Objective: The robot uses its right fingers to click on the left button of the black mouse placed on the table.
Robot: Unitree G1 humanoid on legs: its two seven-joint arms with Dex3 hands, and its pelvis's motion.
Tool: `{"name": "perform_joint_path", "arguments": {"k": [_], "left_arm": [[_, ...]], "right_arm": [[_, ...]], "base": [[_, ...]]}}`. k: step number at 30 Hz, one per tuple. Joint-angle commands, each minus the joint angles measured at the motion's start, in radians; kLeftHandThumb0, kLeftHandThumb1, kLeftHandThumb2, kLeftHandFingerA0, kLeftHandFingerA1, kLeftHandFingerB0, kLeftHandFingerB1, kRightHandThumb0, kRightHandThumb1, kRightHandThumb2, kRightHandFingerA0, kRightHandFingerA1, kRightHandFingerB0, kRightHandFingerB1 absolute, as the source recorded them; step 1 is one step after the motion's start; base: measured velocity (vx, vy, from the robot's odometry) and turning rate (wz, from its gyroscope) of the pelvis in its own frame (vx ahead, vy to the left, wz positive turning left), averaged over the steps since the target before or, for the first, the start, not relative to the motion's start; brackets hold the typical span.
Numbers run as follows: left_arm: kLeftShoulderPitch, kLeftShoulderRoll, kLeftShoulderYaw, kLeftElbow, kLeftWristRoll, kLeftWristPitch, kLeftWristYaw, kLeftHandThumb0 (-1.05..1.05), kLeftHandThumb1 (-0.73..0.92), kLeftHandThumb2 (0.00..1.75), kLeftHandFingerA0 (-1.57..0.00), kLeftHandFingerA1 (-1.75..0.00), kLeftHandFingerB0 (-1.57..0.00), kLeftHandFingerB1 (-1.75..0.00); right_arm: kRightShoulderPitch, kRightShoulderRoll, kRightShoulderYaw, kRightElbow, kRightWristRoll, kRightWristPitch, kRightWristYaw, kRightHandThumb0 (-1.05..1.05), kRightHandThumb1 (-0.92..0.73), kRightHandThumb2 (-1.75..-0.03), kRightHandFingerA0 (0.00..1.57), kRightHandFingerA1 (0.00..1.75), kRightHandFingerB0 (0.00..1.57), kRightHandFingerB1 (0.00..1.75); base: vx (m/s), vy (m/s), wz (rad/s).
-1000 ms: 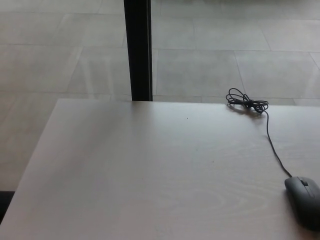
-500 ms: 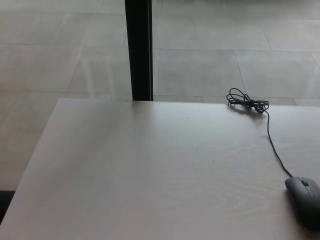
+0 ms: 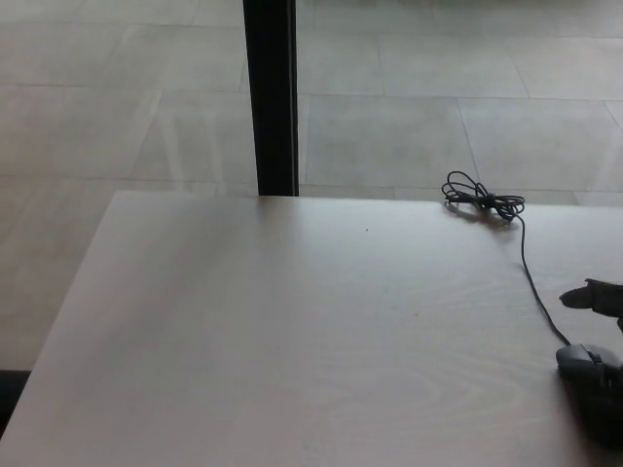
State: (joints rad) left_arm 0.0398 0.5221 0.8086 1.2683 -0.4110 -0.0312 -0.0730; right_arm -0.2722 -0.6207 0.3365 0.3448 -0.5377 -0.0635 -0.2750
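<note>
Right hand (image 3: 599,295) hovers near black mouse (image 3: 594,391).

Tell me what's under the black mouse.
The mouse rests on the pale table. The surface directly beneath it is hidden. The right hand shows beyond it at the frame edge.

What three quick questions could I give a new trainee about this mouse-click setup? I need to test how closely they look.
1. True or false: the black mouse lies near the table's left edge.
2. Where is the cable bundled? A) at the far edge B) beside the mouse
3. Which robot hand shows?

Key:
1. False; it lies at the right edge.
2. A, the coil.
3. The right hand, only its tip, above the mouse.
</note>
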Motion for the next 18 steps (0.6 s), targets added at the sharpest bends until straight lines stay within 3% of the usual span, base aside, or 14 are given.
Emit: {"name": "perform_joint_path", "arguments": {"k": [1, 2, 4, 5, 6, 7, 8, 9, 10, 11, 13, 14, 17, 18], "left_arm": [[-0.002, 0.040, -0.001, -0.003, -0.020, -0.009, 0.018, -0.87, 0.92, 0.78, -0.65, -0.67, -0.37, -0.44], [-0.001, 0.040, 0.000, -0.004, -0.022, -0.008, 0.015, -0.83, 0.77, 1.14, -0.69, -0.75, -0.36, -0.54], [0.001, 0.041, -0.001, -0.005, -0.023, -0.008, 0.008, -0.83, 0.77, 1.14, -0.69, -0.75, -0.36, -0.54], [0.005, 0.038, -0.008, -0.008, -0.016, -0.022, 0.012, -0.88, 0.92, 0.76, -0.69, -0.69, -0.40, -0.44], [0.006, 0.039, -0.009, -0.007, -0.015, -0.022, 0.005, -0.83, 0.77, 1.14, -0.62, -0.73, -0.34, -0.54], [0.005, 0.040, -0.010, -0.003, -0.015, -0.022, 0.005, -0.84, 0.92, 0.76, -0.61, -0.65, -0.37, -0.44], [0.005, 0.040, -0.009, -0.003, -0.017, -0.018, 0.006, -0.83, 0.77, 1.14, -0.61, -0.70, -0.34, -0.54], [0.005, 0.040, -0.013, -0.002, -0.014, -0.021, 0.008, -0.85, 0.92, 0.76, -0.66, -0.63, -0.39, -0.42], [0.005, 0.041, -0.015, -0.004, -0.014, -0.017, 0.010, -0.82, 0.78, 1.14, -0.63, -0.70, -0.34, -0.53], [0.005, 0.041, -0.012, -0.005, -0.019, -0.014, 0.010, -0.84, 0.92, 0.77, -0.66, -0.64, -0.39, -0.42], [0.006, 0.042, -0.009, -0.009, -0.025, -0.014, 0.011, -0.81, 0.77, 1.15, -0.63, -0.72, -0.35, -0.55], [0.007, 0.042, -0.009, -0.008, -0.025, -0.016, 0.009, -0.84, 0.92, 0.77, -0.72, -0.68, -0.39, -0.42], [0.011, 0.043, -0.009, -0.004, -0.027, -0.023, -0.006, -0.87, 0.92, 0.78, -0.65, -0.69, -0.39, -0.46], [0.010, 0.043, -0.007, -0.004, -0.028, -0.022, 0.000, -0.83, 0.77, 1.14, -0.63, -0.73, -0.35, -0.55]], "right_arm": [[-0.020, -0.065, 0.076, 0.066, -0.184, -0.047, -0.026, -0.69, -0.71, -0.61, 1.03, 1.56, 0.55, 0.38], [-0.026, -0.072, 0.087, 0.069, -0.198, -0.046, -0.019, -0.70, -0.69, -0.67, 0.93, 1.64, 0.52, 0.39], [-0.034, -0.082, 0.102, 0.075, -0.217, -0.044, -0.013, -0.70, -0.69, -0.67, 0.93, 1.64, 0.52, 0.39], [-0.036, -0.082, 0.105, 0.078, -0.223, -0.047, -0.025, -0.69, -0.68, -0.67, 0.89, 1.70, 0.53, 0.39], [-0.041, -0.088, 0.115, 0.083, -0.236, -0.054, -0.026, -0.65, -0.69, -0.60, 0.94, 1.51, 0.54, 0.38], [-0.040, -0.088, 0.112, 0.092, -0.233, -0.075, -0.053, -0.66, -0.51, -0.84, 1.07, 1.36, 0.50, 0.51], [-0.039, -0.094, 0.112, 0.083, -0.237, -0.068, -0.038, -0.62, -0.53, -0.92, 1.06, 1.17, 0.48, 0.53], [-0.042, -0.095, 0.112, 0.083, -0.239, -0.064, -0.028, -0.52, -0.62, -0.60, 0.99, 1.29, 0.55, 0.37], [-0.046, -0.097, 0.111, 0.087, -0.246, -0.068, -0.036, -0.45, -0.59, -0.60, 0.98, 1.41, 0.57, 0.39], [-0.049, -0.098, 0.109, 0.091, -0.249, -0.072, -0.039, -0.42, -0.58, -0.60, 0.95, 1.44, 0.56, 0.40], [-0.057, -0.098, 0.106, 0.099, -0.252, -0.082, -0.034, -0.40, -0.60, -0.58, 0.95, 1.49, 0.56, 0.39], [-0.056, -0.097, 0.100, 0.098, -0.248, -0.083, -0.028, -0.39, -0.62, -0.58, 0.92, 1.48, 0.56, 0.39], [-0.060, -0.101, 0.089, 0.097, -0.250, -0.090, -0.020, -0.41, -0.64, -0.63, 0.90, 1.47, 0.54, 0.40], [-0.059, -0.099, 0.085, 0.100, -0.248, -0.096, -0.025, -0.42, -0.64, -0.62, 0.91, 1.46, 0.55, 0.40]], "base": [[0.00, 0.000, 0.00], [0.00, 0.000, 0.00], [0.00, 0.000, 0.00], [0.00, 0.000, 0.00], [0.00, 0.000, 0.00], [0.00, 0.000, 0.00], [0.00, 0.000, 0.00], [0.00, 0.000, 0.00], [0.00, 0.000, 0.00], [0.00, 0.000, 0.00], [0.00, 0.000, 0.00], [0.00, 0.000, 0.00], [0.00, 0.000, 0.00], [0.00, 0.000, 0.00]]}}
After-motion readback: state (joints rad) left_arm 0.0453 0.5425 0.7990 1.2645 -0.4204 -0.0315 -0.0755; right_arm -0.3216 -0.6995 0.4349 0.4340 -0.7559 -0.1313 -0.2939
